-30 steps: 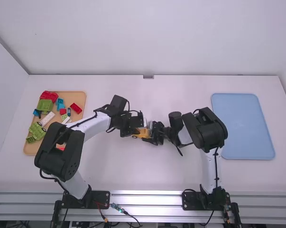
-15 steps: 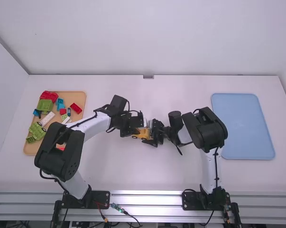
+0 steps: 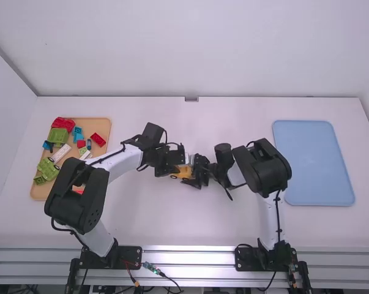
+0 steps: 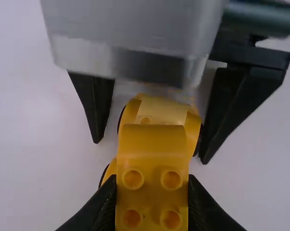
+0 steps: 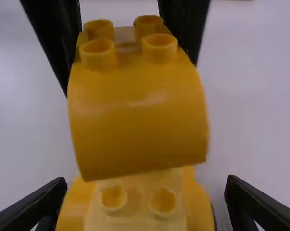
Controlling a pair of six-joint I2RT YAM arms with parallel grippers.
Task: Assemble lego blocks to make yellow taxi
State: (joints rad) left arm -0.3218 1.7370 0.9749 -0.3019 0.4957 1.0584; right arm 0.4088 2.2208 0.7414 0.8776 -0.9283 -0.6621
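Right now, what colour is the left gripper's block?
Yellow block, clearest in the right wrist view.

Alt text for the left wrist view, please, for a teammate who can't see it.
Yellow block with four studs showing, clamped in the left gripper, partly covering the view of a yellow car base with dark wheels. The right gripper stands open, one finger to each side of the base, over the pale table.

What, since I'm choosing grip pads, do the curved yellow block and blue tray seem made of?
The curved yellow block looks like glossy plastic: molded studs, soft highlight. The blue tray seems matte plastic from its even, glareless face; perhaps coated metal.
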